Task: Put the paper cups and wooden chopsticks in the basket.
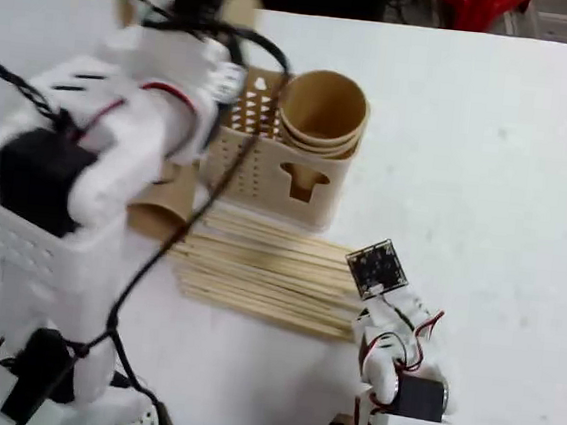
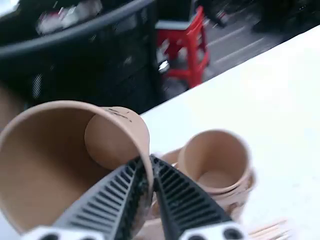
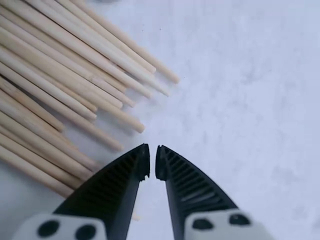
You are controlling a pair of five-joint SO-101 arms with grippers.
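Note:
My left gripper (image 2: 148, 167) is shut on the rim of a brown paper cup (image 2: 55, 160), held up in the air and tilted with its mouth toward the camera. Just beyond it, stacked paper cups (image 2: 216, 165) stand in the cream perforated basket (image 1: 267, 176). In the high view the stack (image 1: 323, 111) fills the basket's right side. Several wooden chopsticks (image 1: 268, 271) lie in a flat pile in front of the basket. My right gripper (image 3: 152, 162) is shut with nothing in it, low over the table just off the chopsticks' (image 3: 65, 85) ends.
Another brown cup (image 1: 158, 213) lies beside the basket, partly under the left arm (image 1: 99, 145). The right arm (image 1: 396, 349) sits at the table's near edge. The white table (image 1: 496, 193) stretches to the right.

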